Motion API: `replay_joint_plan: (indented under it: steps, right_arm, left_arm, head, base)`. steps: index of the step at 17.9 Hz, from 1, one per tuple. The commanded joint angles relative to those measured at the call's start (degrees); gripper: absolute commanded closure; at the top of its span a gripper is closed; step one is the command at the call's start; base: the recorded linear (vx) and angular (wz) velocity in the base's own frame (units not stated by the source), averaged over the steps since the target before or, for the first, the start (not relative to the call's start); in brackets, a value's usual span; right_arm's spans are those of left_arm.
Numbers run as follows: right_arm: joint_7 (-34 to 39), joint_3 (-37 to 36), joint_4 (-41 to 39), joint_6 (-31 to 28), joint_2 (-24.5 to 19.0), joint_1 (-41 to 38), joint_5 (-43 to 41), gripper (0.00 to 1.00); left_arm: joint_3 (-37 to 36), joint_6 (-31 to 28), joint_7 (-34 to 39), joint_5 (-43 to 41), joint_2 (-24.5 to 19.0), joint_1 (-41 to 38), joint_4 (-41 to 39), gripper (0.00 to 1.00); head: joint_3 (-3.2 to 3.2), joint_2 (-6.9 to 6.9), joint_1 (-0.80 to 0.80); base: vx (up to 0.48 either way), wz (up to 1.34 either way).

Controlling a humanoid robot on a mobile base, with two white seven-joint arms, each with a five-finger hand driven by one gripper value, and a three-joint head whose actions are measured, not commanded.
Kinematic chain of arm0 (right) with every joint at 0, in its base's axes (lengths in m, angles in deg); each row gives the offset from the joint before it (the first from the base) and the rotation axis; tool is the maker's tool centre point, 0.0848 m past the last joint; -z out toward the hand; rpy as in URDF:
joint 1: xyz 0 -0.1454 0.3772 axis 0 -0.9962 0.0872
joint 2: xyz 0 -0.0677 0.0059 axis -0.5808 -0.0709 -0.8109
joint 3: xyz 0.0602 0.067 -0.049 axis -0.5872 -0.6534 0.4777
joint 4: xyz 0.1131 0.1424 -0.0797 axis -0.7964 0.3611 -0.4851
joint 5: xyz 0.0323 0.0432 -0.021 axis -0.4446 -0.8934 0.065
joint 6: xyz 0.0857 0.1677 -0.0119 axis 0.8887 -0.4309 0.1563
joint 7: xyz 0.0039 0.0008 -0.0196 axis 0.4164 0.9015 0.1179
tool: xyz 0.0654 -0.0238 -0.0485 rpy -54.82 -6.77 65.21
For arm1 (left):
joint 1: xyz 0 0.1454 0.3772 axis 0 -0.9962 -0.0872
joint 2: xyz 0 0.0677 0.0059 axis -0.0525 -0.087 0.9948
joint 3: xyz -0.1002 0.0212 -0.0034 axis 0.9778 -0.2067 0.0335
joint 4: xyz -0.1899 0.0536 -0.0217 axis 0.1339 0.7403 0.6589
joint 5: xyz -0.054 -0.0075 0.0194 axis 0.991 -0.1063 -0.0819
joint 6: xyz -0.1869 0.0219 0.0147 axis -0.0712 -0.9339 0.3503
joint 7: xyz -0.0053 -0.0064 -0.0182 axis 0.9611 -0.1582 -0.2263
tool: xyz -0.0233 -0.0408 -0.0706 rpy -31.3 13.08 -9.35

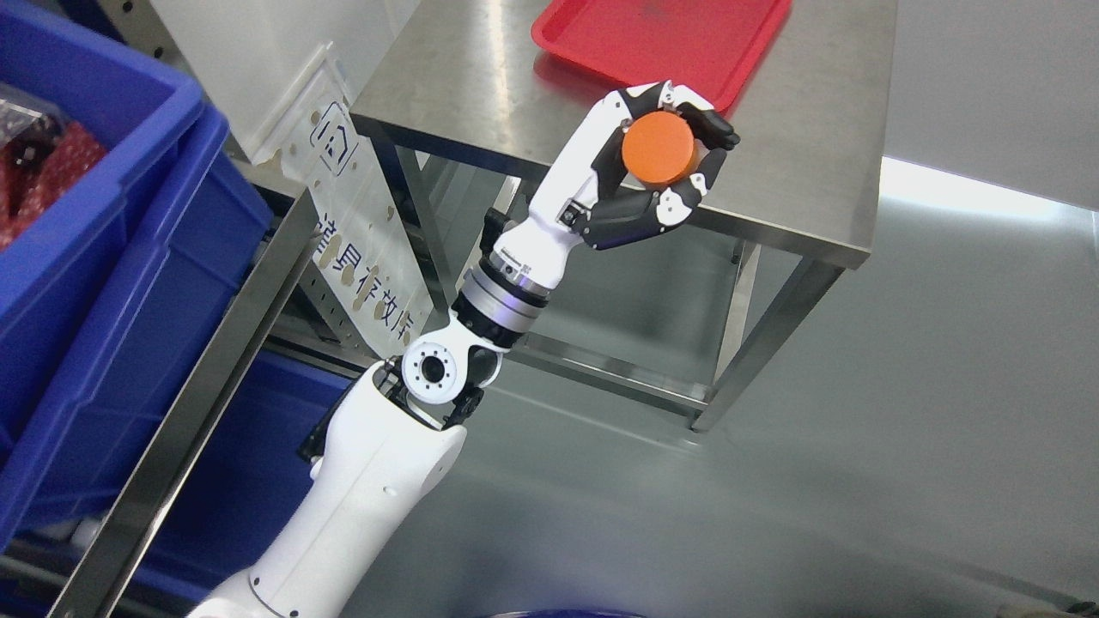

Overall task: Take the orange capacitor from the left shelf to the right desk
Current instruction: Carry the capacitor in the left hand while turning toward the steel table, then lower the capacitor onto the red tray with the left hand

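My left hand [661, 154] reaches up from the lower left and is shut on the orange capacitor [658, 150], a round orange cylinder with its flat face toward the camera. Black-tipped fingers [717, 129] curl over its top and right side, and the thumb presses from below. The hand holds it in the air over the front part of the steel desk [481, 77], just below the red tray [670, 34]. The right arm does not show.
Blue bins [103, 257] fill the shelf at the left, behind a slanted steel shelf rail [215, 369]. A white sign with characters [361, 240] leans between shelf and desk. The desk's legs [755, 343] stand on grey floor at the right.
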Motion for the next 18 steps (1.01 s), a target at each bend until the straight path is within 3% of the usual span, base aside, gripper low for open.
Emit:
replay_joint_plan:
  steps: [1, 6, 14, 18]
  right_arm:
    - [0.0, -0.6, -1.0, 0.0, 1.0, -1.2, 0.4, 0.0]
    - [0.0, -0.6, -1.0, 0.0, 1.0, -1.3, 0.4, 0.0]
    - [0.0, -0.6, -1.0, 0.0, 1.0, -1.3, 0.4, 0.0]
    - [0.0, -0.6, -1.0, 0.0, 1.0, -1.3, 0.4, 0.0]
  left_arm:
    - [-2.9, -6.3, 0.3, 2.8, -1.0, 11.0, 7.5, 0.98]
    - [-3.7, -11.3, 0.3, 3.0, -1.0, 18.9, 18.5, 0.97]
    - [-4.0, -12.2, 2.8, 2.2, -1.0, 18.9, 36.0, 0.96]
    - [-2.2, -11.8, 3.8, 1.0, -1.0, 18.9, 39.6, 0.93]
  head:
    - [0.0, 0.0, 0.0]
    - [0.0, 0.0, 0.0]
    - [0.0, 0.0, 0.0]
    - [0.0, 0.0, 0.0]
  base:
    - [0.319, -0.13]
    - [0.343, -0.18]
    - [0.264, -0.06]
    - [0.167, -0.01]
